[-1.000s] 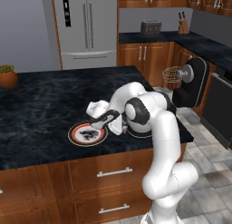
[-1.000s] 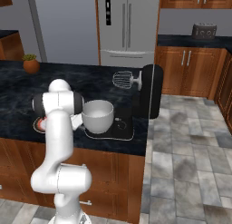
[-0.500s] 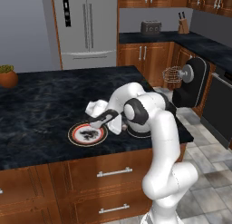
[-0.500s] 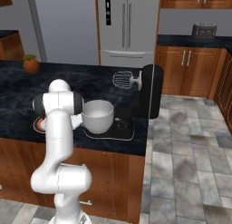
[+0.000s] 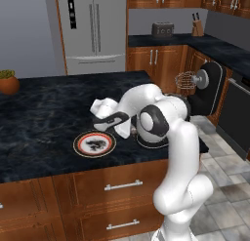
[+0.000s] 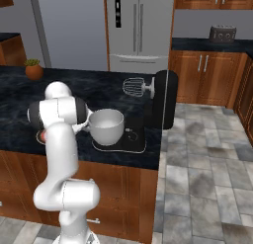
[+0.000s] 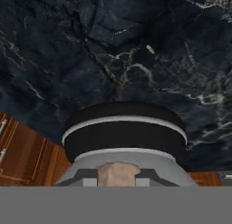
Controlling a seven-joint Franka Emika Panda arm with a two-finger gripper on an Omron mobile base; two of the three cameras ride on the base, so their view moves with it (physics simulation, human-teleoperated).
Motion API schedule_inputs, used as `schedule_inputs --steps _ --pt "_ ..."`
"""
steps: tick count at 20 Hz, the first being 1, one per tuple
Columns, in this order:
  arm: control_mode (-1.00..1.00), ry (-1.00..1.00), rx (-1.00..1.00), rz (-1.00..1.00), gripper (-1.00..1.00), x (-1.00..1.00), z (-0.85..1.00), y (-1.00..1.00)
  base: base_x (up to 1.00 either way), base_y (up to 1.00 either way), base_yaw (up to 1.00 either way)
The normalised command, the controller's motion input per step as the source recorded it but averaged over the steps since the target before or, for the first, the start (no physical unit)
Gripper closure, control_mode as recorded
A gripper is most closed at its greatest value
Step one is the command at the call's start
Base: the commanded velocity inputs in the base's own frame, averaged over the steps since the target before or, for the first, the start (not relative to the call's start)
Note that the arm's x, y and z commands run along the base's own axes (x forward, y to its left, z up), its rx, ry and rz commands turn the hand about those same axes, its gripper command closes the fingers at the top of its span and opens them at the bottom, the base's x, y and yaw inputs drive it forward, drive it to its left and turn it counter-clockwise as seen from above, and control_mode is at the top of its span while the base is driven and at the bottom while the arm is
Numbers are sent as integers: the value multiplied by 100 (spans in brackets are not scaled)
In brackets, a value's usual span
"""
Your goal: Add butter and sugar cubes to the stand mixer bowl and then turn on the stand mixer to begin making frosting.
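**Operator:** What differs from a second ago?

**Spotter:** Very little that you can see. Your arm is folded low over the dark counter (image 5: 44, 108) but has shifted a little, as both base views show. The plate (image 5: 76, 144), the stand mixer bowl (image 6: 106, 127) and the stand mixer (image 6: 165, 97) lie where they lay.

**Operator:** And the claw?

**Spotter:** In the hand view your gripper (image 7: 118, 175) stands narrow, its dark tips pressed on either side of a small beige block. By its colour I take it for a sugar cube (image 7: 118, 172). From the left base view the hand sits just past the plate's far right rim, so the cube is there, to the left of the bowl and right beside it.

**Operator:** Which way does it point?

**Spotter:** You see one face of it, slightly wider than tall, lying across the gap between the tips. It has no long axis I can tell. The mixer's body stands upright on its flat black base. Its whisk (image 6: 132, 86) sticks out sideways, above the bowl and behind it, not down in it.

**Operator:** Any writing?

**Spotter:** The dark panel on the fridge (image 5: 93, 30) door is too small for you to read. The plate's dark centre is a pattern, not lettering.
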Motion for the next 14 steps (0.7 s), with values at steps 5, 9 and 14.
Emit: schedule_inputs --steps 5,9,14 --pt "-100 -6 4 0 100 -40 59 26 0 0 0" --pt "-100 -6 1 0 100 -33 47 27 0 0 0" --pt "-100 -8 0 0 100 -23 80 6 0 0 0"
